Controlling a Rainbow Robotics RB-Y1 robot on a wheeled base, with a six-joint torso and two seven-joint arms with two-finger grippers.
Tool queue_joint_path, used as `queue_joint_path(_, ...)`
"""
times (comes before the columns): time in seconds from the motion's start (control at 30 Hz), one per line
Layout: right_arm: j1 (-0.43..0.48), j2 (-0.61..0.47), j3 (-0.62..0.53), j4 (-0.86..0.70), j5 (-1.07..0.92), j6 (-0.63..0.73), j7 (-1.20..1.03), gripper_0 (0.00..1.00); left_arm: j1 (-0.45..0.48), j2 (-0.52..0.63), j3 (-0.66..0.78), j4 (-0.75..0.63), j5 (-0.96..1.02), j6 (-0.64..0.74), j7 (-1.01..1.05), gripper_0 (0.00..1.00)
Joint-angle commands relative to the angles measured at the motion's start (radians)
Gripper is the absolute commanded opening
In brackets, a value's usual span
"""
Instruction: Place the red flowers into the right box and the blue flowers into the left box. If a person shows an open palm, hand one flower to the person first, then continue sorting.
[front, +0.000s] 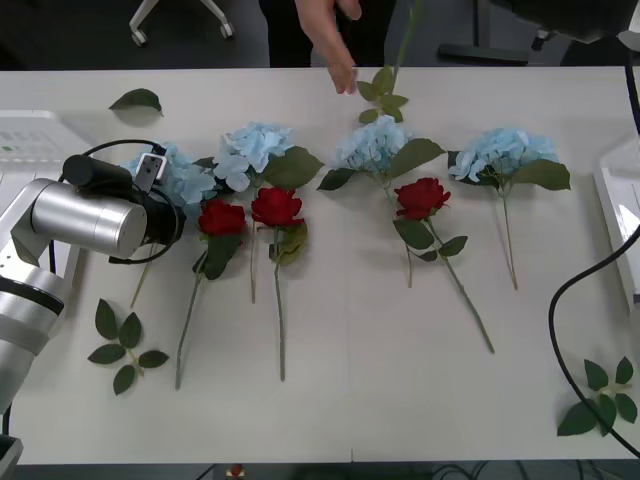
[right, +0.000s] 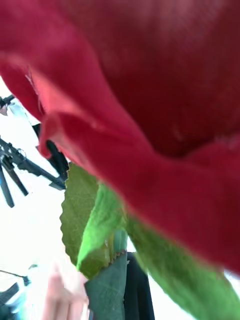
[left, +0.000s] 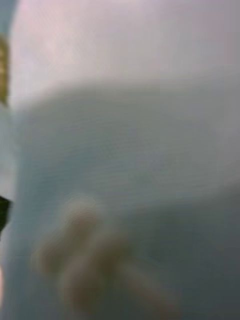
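Rose bloom (right: 150, 100) sits right up against the right hand's camera.

Open table (front: 350, 400) below flower stems (front: 280, 330)

Left claw: hidden behind the silver left arm (front: 85, 222), so its fingers cannot be read.
Leftmost blue flower (front: 185, 180): partly covered by that arm.
Left wrist view: a pale blue blur, nothing distinct.
Red rose (right: 150, 100): pressed close to the right wrist camera, blurred and cut off on all sides but the bottom.
Person's hand (front: 335, 40): cut off at the front view's top edge.
Left box (front: 25, 140): cut by the left edge.
Right box (front: 620, 220): cut by the right edge.
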Motion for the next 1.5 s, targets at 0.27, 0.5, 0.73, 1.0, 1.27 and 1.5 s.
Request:
queue_joint_path(0.27,-0.070,0.046,0.049,-0.015,-0.028,-0.103,0.378,0.00,-0.020,-0.005,-0.009,-0.014,-0.012,-0.016,0.035,0.00)
queue_joint_path(0.5,-0.082,0.055,0.121,-0.013,-0.042,-0.198,0.420,0.00,-0.020,-0.005,-0.010,-0.014,-0.012,-0.016,0.034,0.00)
queue_joint_path(0.73,-0.085,0.058,0.128,-0.013,-0.045,-0.200,0.427,0.00,-0.021,-0.005,-0.009,-0.014,-0.014,-0.016,0.034,0.00)
queue_joint_path(1.0,-0.084,0.058,0.130,-0.013,-0.042,-0.198,0.429,0.22,-0.020,-0.005,-0.009,-0.014,-0.012,-0.016,0.034,0.00)
queue_joint_path(1.27,-0.084,0.058,0.130,-0.013,-0.053,-0.198,0.441,1.00,-0.020,-0.005,-0.010,-0.014,-0.012,-0.016,0.037,0.00)
queue_joint_path(1.5,-0.084,0.046,0.119,-0.013,-0.099,-0.149,0.438,1.00,-0.020,-0.005,-0.009,-0.014,-0.012,-0.017,0.038,0.00)
